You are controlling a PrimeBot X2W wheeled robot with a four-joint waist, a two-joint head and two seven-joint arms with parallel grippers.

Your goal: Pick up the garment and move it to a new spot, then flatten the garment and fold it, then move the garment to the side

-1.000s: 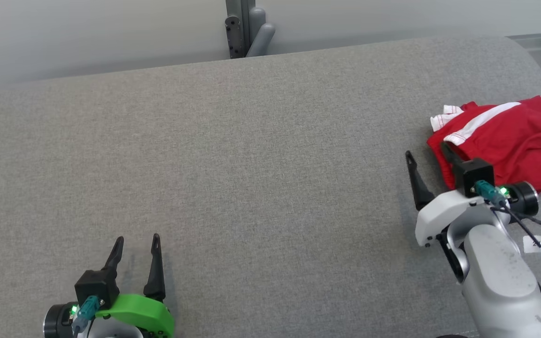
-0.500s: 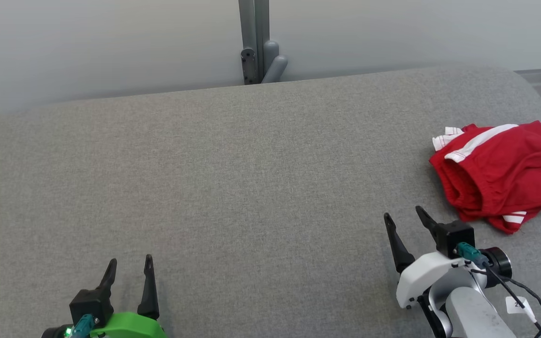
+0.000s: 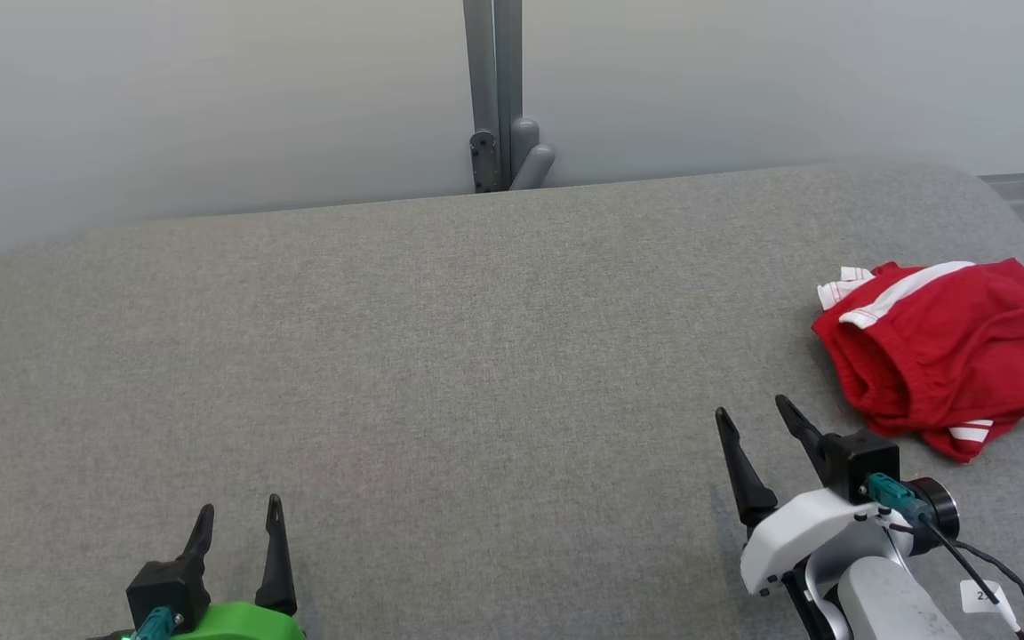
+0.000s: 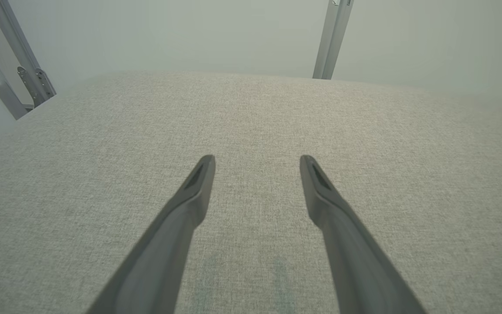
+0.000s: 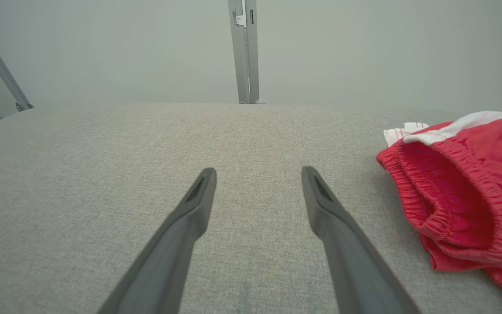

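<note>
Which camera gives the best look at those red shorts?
The head view: the red shorts lie nearly whole. The right wrist view shows their waistband close, cut off. The left wrist view faces grey padding.

The red fabric shorts with white side stripes lie in a loose, rumpled bundle on the grey fabric-covered counter. I see them at about three o'clock in my head view, close to the counter's right edge. The gathered elastic waistband gapes open toward nine o'clock. One white stripe crosses the top of the bundle near eleven o'clock, and a small striped corner pokes out at five o'clock.
</note>
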